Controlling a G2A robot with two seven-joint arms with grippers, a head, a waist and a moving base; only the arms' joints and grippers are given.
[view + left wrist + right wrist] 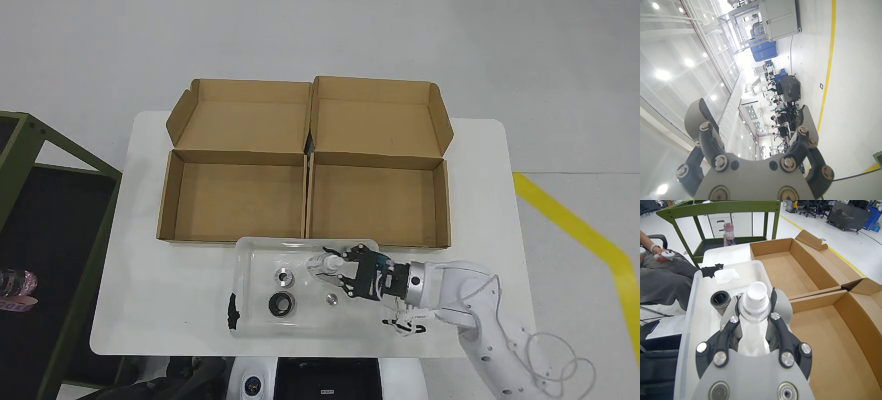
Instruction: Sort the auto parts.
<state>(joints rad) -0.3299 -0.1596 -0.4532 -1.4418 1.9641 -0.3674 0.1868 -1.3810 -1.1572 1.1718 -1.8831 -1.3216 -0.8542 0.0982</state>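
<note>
White arm (485,320), grey fingers (781,303), black links (780,330), silver screws (787,357).

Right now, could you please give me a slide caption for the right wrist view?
Right gripper closed on a white part above the clear bin, beside two open cardboard boxes.

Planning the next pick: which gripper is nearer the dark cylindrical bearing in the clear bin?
Right. The right gripper is well above the clear bin, to the right of the bearing, shut on a white part. The left gripper, open, points roughly level across the room.
</note>
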